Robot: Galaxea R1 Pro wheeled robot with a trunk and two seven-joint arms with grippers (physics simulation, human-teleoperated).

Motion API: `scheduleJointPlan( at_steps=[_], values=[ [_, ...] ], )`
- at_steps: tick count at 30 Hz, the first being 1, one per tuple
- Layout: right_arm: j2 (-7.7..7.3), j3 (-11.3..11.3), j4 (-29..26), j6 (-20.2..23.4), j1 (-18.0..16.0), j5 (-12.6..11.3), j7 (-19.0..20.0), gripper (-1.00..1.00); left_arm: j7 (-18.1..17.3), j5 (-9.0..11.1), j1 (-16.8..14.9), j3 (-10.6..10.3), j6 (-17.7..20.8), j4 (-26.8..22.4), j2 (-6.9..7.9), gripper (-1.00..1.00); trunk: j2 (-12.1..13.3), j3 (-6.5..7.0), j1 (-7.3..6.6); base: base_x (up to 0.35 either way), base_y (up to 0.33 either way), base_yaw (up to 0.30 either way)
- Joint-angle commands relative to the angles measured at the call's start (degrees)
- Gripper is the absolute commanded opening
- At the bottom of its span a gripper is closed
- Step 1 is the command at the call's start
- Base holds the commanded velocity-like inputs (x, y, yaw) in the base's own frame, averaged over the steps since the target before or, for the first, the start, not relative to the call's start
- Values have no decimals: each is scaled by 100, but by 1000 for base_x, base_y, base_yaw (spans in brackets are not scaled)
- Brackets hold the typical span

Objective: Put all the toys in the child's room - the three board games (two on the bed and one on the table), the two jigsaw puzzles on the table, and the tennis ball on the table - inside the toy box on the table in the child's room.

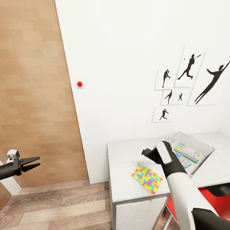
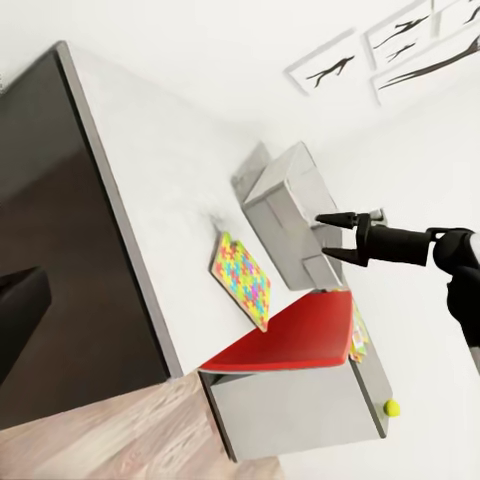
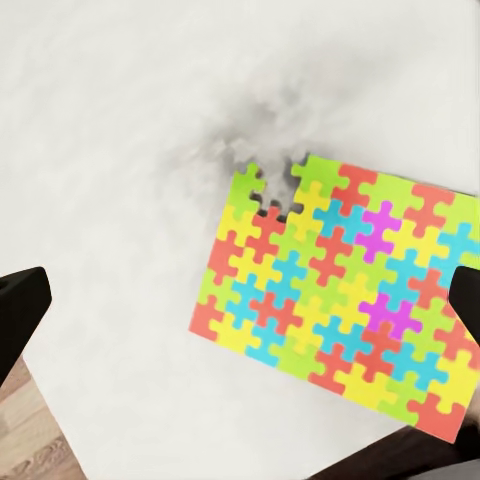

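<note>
A jigsaw puzzle lies flat near the front corner of the grey table. My right gripper hovers open just above it, holding nothing, one fingertip on each side. The left wrist view shows that gripper open over the puzzle. The toy box sits further right and holds a multicolour board game and a blue one. The tennis ball rests at the table's far end. My left gripper hangs open over the floor.
A red chair is tucked under the table to the right of the light cabinet door. Baseball posters and a red dome are on the white wall. A wooden panel stands left, above plank floor.
</note>
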Motion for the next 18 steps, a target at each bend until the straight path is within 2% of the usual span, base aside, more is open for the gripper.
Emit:
scheduleJointPlan(
  at_steps=[1, 12, 18],
  values=[
    [2, -39, -6, -29, -6, -54, -59, 100, -25, -5, -5, -1, 61, 0, 2, 100, -14, -24, 4, 0, 0, 0],
    [-11, -81, -11, -294, -15, -24, -76, 100, -25, -9, -5, -1, 60, 0, 2, 100, -14, -127, 4, 78, -58, 0],
    [-240, -74, -7, -330, -9, -35, -76, 100, -25, -9, -5, -1, 56, 0, 2, 100, -14, -184, 4, 15, -15, 0]
  ],
)
